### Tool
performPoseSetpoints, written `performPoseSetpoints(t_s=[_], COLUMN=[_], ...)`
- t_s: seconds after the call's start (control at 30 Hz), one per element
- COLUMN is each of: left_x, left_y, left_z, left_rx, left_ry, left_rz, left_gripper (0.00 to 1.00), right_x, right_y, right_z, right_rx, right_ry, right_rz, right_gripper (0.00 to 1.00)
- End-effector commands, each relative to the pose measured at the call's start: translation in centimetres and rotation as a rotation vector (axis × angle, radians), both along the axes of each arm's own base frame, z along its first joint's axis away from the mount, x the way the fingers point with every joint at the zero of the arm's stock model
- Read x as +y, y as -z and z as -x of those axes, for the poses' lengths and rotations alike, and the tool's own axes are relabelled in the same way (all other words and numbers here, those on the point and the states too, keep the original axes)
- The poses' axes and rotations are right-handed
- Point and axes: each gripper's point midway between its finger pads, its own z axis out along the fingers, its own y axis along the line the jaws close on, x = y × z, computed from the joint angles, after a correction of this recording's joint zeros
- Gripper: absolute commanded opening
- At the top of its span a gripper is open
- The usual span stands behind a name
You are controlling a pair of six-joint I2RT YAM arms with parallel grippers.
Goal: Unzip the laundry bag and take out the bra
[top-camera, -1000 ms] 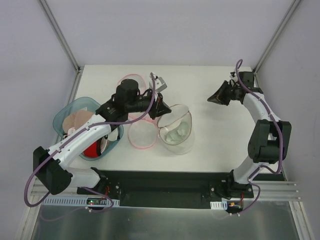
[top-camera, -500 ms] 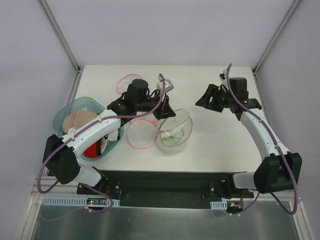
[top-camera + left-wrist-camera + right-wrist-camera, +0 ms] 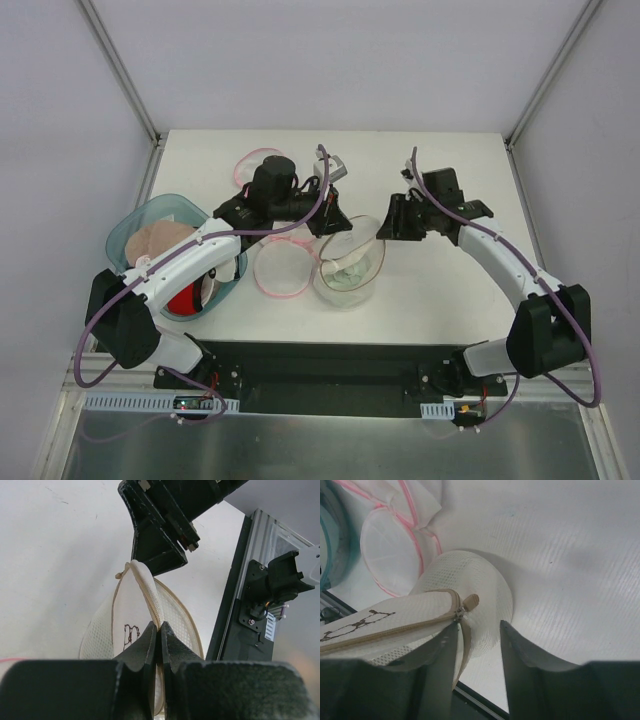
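The laundry bag (image 3: 348, 262), a round cream mesh pouch with tan zip trim, stands on edge at the table's middle. My left gripper (image 3: 330, 222) is shut on its zip rim (image 3: 152, 607) and holds it up. The dark logo (image 3: 131, 632) shows on its side. My right gripper (image 3: 392, 222) is open at the bag's right end, jaws around the tan zip pull (image 3: 470, 601). A pale fabric, likely the bra (image 3: 345, 272), shows faintly through the mesh.
A teal basket (image 3: 128, 228) at the left holds peach-beige cloth (image 3: 160, 240) and a red item (image 3: 183, 297). Pink-rimmed round mesh pouches (image 3: 282, 268) lie left of the bag and behind the left arm (image 3: 250, 163).
My right arm has swung left from the table's right side to the bag's right end. My left gripper has lowered the bag's rim a little.
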Motion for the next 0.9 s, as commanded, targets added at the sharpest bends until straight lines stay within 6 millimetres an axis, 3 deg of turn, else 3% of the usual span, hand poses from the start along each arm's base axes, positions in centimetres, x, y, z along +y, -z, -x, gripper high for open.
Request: performPoseSetpoints(t_s=[0.0, 0.1, 0.17, 0.57, 0.7, 0.87], left_x=[-0.4, -0.2, 0.2, 4.9, 5.9, 5.7], left_y=[-3.5, -3.6, -3.6, -3.3, -3.1, -2.2], left_z=[-0.3, -0.3, -0.5, -3.9, -5.0, -5.5], left_rx=[-0.075, -0.085, -0.089, -0.090, -0.084, -0.054], left_ry=[0.005, -0.002, -0.014, -0.256, -0.322, -0.341], left_rz=[0.072, 0.070, 0.070, 0.074, 0.083, 0.082], left_gripper=[0.00, 0.00, 0.00, 0.00, 0.00, 0.00], right_x=[0.8, 0.3, -0.2, -4.0, -3.9, -3.8], right_y=[0.3, 1.0, 1.2, 3.7, 3.4, 2.4], right_z=[0.0, -0.2, -0.4, -1.7, -1.7, -1.8], right_rx=[-0.013, -0.011, -0.017, 0.059, 0.054, 0.032], right_ry=[-0.047, -0.017, 0.008, 0.158, 0.154, 0.156], right_rz=[0.017, 0.053, 0.074, 0.087, 0.069, 0.053], right_gripper=[0.35, 0.09, 0.01, 0.02, 0.01, 0.01])
